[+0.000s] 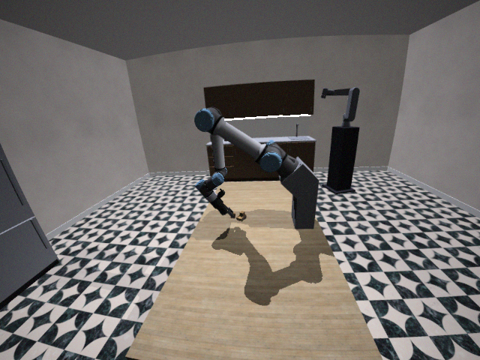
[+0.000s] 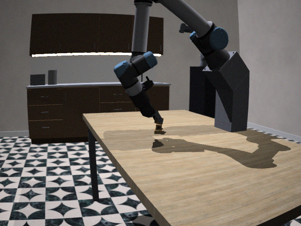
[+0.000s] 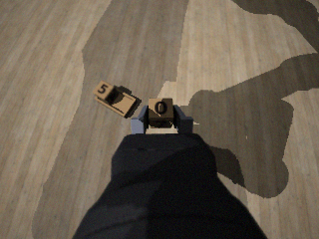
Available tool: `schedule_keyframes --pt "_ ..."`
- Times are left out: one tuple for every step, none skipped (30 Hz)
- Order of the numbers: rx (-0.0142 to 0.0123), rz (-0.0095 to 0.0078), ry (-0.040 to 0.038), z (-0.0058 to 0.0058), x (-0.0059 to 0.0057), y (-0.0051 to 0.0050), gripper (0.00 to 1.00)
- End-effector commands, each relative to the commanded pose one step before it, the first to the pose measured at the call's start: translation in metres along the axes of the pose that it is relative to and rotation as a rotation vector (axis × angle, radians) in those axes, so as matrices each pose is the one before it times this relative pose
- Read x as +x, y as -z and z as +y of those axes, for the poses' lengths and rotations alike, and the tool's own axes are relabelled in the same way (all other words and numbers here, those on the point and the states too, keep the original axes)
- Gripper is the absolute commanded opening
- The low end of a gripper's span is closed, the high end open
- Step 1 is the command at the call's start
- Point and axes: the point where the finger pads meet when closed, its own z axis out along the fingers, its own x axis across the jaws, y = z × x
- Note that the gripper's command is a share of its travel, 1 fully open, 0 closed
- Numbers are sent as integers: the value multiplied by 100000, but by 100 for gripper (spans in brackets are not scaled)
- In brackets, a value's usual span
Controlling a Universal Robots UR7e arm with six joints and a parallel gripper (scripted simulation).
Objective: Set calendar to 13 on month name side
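Observation:
My gripper (image 1: 233,215) (image 2: 159,120) (image 3: 160,112) is shut on a wooden cube (image 3: 160,107), one finger on each side. The cube's face towards the wrist camera shows a dark 0; a darker face below it is too dim to read. It is held above the table, near the tray. The small wooden tray (image 2: 158,133) (image 3: 125,106) rests on the table, turned at an angle, left of the held cube in the wrist view. The other cube (image 2: 158,127) (image 3: 103,90) stands at the tray's far left end, a 5 on its upper face. Its side mark is unclear in the exterior view.
The wooden table (image 1: 247,321) (image 2: 194,192) carries the arm's grey pedestal (image 1: 304,201) (image 2: 232,97) to the right of the tray. The arm's shadow falls across the table top. The table's left edge lies to the left of the tray in the exterior view.

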Motion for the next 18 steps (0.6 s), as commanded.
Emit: schedule_keyframes --pt "6372 42 -54 119 -1 -23 60" --pt "1530 -6 1 15 1 3 60" --pt "1506 -14 6 12 1 10 60" --pt "1458 -21 12 8 1 16 60" --pt "1389 -26 16 5 1 21 60" --pt "1299 -31 19 2 2 25 60" --pt "1190 -33 22 0 1 27 60" --pt "1067 -34 22 -2 1 27 60" --pt "931 -33 22 -3 1 27 60" --pt "788 -30 20 -4 1 24 60" --pt "641 -26 17 -4 1 21 60" --pt "496 -21 14 -4 1 17 60" --pt "0 0 0 0 0 0 60" --pt "0 0 0 0 0 0 60" --pt "358 -16 11 -3 1 13 60" --pt "233 -10 7 -2 0 8 60" --pt "128 -6 4 -1 0 5 60" --pt "50 -2 2 0 0 2 60"
